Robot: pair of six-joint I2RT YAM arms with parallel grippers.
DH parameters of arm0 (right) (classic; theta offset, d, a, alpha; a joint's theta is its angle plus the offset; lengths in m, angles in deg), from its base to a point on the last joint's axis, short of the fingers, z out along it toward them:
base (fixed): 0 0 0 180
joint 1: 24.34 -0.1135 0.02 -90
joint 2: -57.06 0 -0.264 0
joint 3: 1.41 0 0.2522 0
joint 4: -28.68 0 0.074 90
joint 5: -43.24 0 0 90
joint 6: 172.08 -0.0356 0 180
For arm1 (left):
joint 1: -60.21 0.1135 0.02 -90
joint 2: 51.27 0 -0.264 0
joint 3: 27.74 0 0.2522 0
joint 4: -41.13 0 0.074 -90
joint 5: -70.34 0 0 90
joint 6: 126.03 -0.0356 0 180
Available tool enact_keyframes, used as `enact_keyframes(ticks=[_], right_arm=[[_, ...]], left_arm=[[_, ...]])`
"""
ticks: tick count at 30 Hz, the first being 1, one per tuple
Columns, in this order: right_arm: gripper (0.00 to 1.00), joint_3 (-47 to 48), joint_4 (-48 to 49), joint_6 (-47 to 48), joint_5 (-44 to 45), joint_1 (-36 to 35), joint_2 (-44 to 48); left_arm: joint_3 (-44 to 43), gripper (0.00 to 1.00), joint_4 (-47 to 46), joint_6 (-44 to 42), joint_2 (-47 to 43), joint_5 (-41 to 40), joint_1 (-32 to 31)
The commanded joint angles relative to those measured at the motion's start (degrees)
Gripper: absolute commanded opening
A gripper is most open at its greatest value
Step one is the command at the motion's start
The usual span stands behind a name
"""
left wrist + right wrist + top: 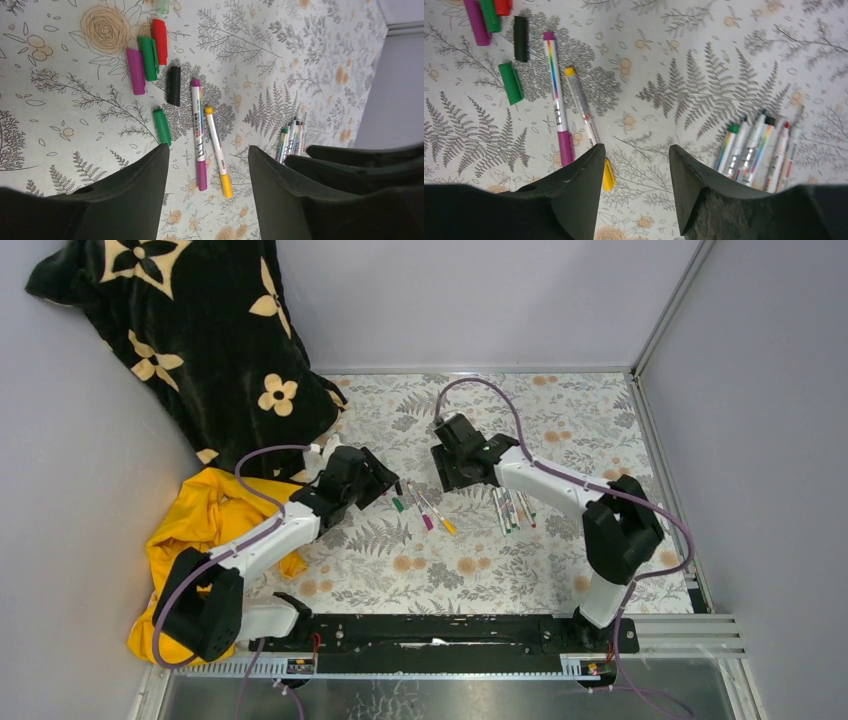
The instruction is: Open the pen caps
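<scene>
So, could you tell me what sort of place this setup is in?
Probably a robot-manipulation lab cell, not a home: plain grey walls framed by aluminium rails, a left arm and right arm bolted to a black base bar, and a floral table cover with staged pens.

The table below me is carrying loose caps and two pens near its middle, and a bunch of pens is lying further right. A yellow cloth is spilling over the left edge, and a black cloth is draping the far-left corner.
</scene>
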Motion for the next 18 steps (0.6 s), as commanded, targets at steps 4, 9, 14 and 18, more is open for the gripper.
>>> enact_keyframes(ticks=[4, 9, 14, 18], right_arm=[[0.59, 7.6, -1.2, 2.4, -2.9, -3.4, -8.5], [0.59, 11.9, -1.6, 2.2, -4.2, -4.2, -12.8], [0.60, 15.1, -2.9, 2.2, -4.4, -4.9, -16.5], [0.60, 16.1, -3.2, 2.1, -4.3, -5.3, -18.9]], left_arm=[[0.3, 0.68, 2.0, 1.2, -5.8, 0.4, 0.7], [1.0, 0.70, 2.9, 1.2, -8.6, 0.2, 0.9], [1.9, 0.71, 3.1, 1.4, -11.1, 0.5, 0.8], [1.9, 0.71, 3.3, 1.4, -12.4, 0.6, 0.9]])
